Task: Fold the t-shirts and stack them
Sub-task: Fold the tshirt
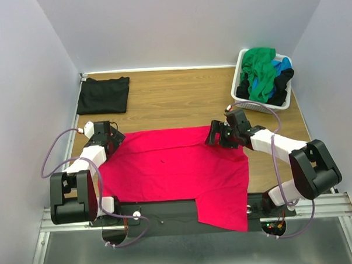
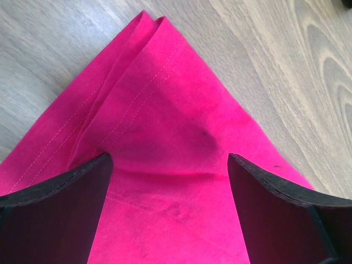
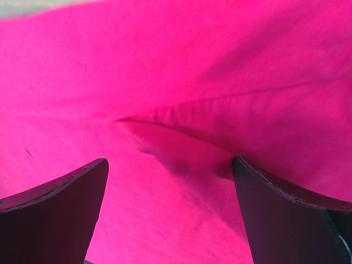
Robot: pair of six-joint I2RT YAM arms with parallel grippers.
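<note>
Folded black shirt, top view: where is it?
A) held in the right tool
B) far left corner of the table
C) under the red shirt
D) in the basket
B: the folded black shirt lies flat at the far left corner of the table, apart from the red shirt and the basket.

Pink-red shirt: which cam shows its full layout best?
Top external. It shows the whole pink-red shirt, spread on the table with one part reaching past the near edge. Left wrist shows only a stitched corner on the wood; right wrist shows only a crease, cloth filling the frame.
</note>
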